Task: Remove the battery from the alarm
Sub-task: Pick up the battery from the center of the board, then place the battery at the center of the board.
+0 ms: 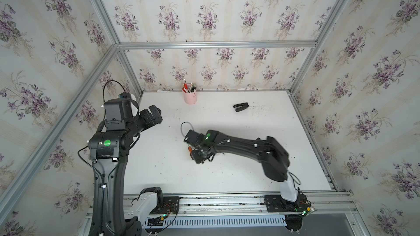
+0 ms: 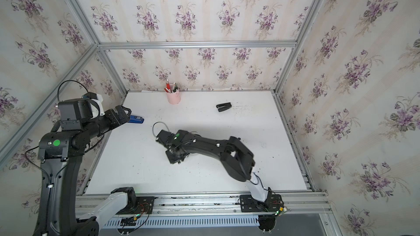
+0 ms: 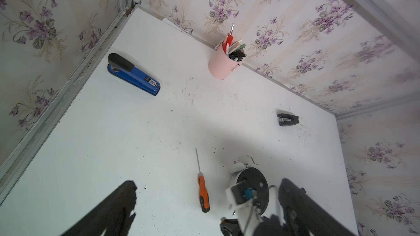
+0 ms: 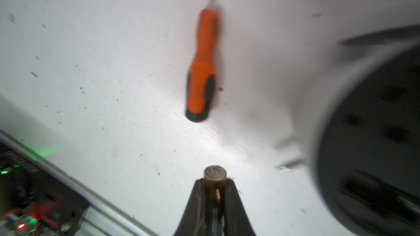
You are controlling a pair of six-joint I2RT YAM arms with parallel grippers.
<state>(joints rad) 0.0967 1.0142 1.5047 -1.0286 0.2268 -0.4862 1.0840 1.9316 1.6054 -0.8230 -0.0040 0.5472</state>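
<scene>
Top views: white tabletop (image 1: 227, 178) inside a floral-papered enclosure. The left gripper (image 1: 156, 115) is held up over the table's left edge, above a blue-and-black desk stapler (image 2: 136, 119) that shows in a top view. The right gripper (image 1: 198, 157) points down at mid-table, and its wrist hides the alarm and the battery in both top views. The jaw state cannot be read from here. The orange handle of a screwdriver (image 1: 189, 149) peeks out just beside that wrist. A pink cup of pens (image 1: 190, 97) stands at the back wall, with a small black stapler (image 1: 241, 107) lying well to its right. Left wrist view: the left gripper's fingers (image 3: 122, 205) are spread wide with nothing between them, high over the table. Below lie the screwdriver, slim steel shaft and orange-black grip, and just beside it the round white twin-bell alarm (image 3: 259, 178), black circular back turned to the camera and top handle pointing away. The right arm's wrist crowds the alarm's back, and the battery cannot be made out here. Right wrist view, blurred: the small cylindrical battery (image 4: 214, 173), brownish-gold casing with a grey end cap, sits pinched between the right gripper's two black fingers (image 4: 195, 196), its end poking just past the tips. It is out of the alarm, which fills the frame's edge to one side. The screwdriver lies on the table beyond the battery. I cannot tell whether the battery touches the table.
</scene>
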